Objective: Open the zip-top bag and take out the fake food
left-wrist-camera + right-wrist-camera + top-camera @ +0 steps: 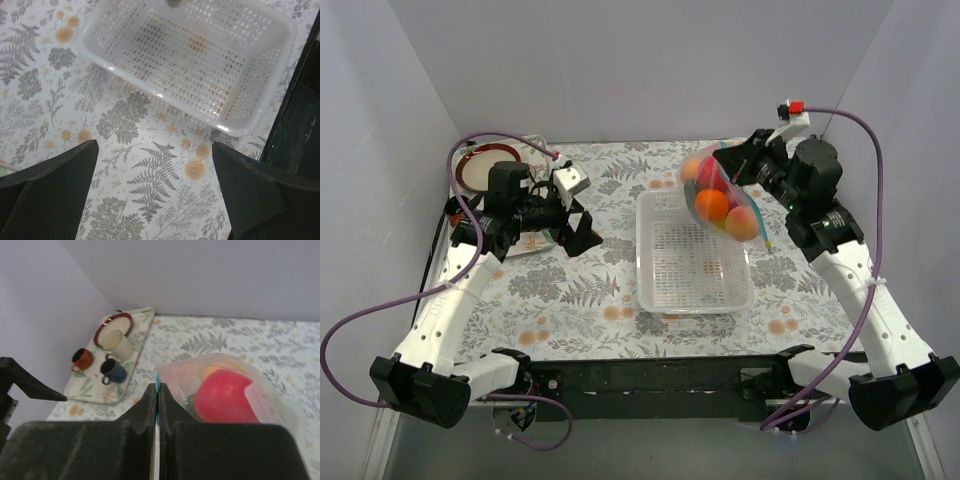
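Observation:
The clear zip-top bag (pixel 720 200) hangs in the air over the far right corner of the white mesh basket (pixel 692 297). It holds the fake food: an orange piece (pixel 712 205), a red piece (pixel 712 178) and a peach one (pixel 742 222). My right gripper (pixel 742 165) is shut on the bag's blue zip strip (pixel 157 385); the bag (pixel 225 390) with the red piece (pixel 225 397) hangs below the jaws. My left gripper (pixel 578 215) is open and empty, above the table left of the basket (pixel 200 65).
A tray (pixel 112 360) with a red-rimmed plate, a cream cup, an orange mug and a blue mug sits at the far left corner. The basket is empty. Grey walls close in the table on three sides. A black bar runs along the near edge.

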